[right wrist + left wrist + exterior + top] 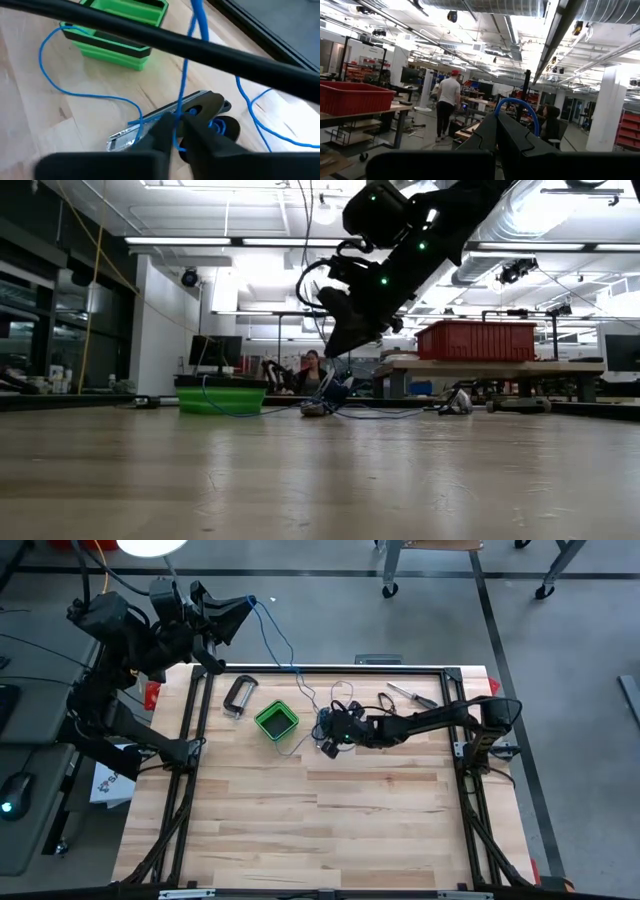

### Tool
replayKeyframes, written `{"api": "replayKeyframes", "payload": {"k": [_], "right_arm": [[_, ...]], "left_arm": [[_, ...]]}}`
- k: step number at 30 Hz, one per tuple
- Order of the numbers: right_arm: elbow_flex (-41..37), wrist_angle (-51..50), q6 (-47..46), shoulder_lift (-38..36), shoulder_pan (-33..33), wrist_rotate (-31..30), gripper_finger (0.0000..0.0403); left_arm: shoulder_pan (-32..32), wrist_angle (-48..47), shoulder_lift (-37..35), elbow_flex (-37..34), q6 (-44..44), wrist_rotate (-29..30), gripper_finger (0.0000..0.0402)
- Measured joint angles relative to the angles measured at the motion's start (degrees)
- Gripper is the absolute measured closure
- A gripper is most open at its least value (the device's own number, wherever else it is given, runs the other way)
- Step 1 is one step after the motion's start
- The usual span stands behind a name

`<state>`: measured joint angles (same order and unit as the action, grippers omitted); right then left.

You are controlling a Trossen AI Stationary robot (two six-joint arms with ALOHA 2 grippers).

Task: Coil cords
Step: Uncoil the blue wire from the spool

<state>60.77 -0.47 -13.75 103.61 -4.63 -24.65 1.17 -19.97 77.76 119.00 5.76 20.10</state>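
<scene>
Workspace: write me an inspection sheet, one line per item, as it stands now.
Surface: wooden table, near half bare.
Job's things: thin blue wire strung from the left gripper across the far table edge to loose loops on the wood; dark spool beside the right gripper.
Clutter: green box, C-clamp, screwdriver, a flat metal tool.
Grippers: left gripper raised beyond the far-left corner, fingers shut on the wire partway along; right gripper low over the table, fingers shut on the wire.
Cables: yellow cable behind the left arm.
Surroundings: red bin, people at benches.
</scene>
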Motion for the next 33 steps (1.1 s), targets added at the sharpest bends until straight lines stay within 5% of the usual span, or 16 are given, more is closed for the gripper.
{"api": "replayKeyframes", "payload": {"k": [5, 12, 19, 23, 28, 33], "right_arm": [[0.0, -1.0, -4.11, -0.3, -0.6, 1.6, 0.04], [0.0, -7.6, -6.79, -7.7, -0.58, 11.44, 0.0402], [0.0, -11.46, -6.49, -18.46, -1.53, 20.98, 0.0402], [0.0, -11.37, -7.25, -24.65, -1.79, 24.68, 0.0402], [0.0, -9.81, -10.26, -32.61, -1.77, 24.93, 0.0403], [0.0, -4.48, -10.85, -38.98, -1.77, 24.9, 0.0403]], "left_arm": [[-0.01, 0.04, 0.01, 0.0, -0.06, 0.02, 0.0401], [-0.04, -0.89, -1.06, 0.0, -7.0, 3.1, 0.0396], [0.0, -16.86, -3.35, 0.04, -4.36, 14.35, 0.0333], [-0.02, -33.57, -3.65, -1.13, 5.23, 19.63, 0.0294], [-0.07, -47.91, -3.53, -11.63, 21.5, 20.12, 0.0263], [-0.08, -42.15, -3.61, -28.82, 29.12, 14.39, 0.0253]]}}
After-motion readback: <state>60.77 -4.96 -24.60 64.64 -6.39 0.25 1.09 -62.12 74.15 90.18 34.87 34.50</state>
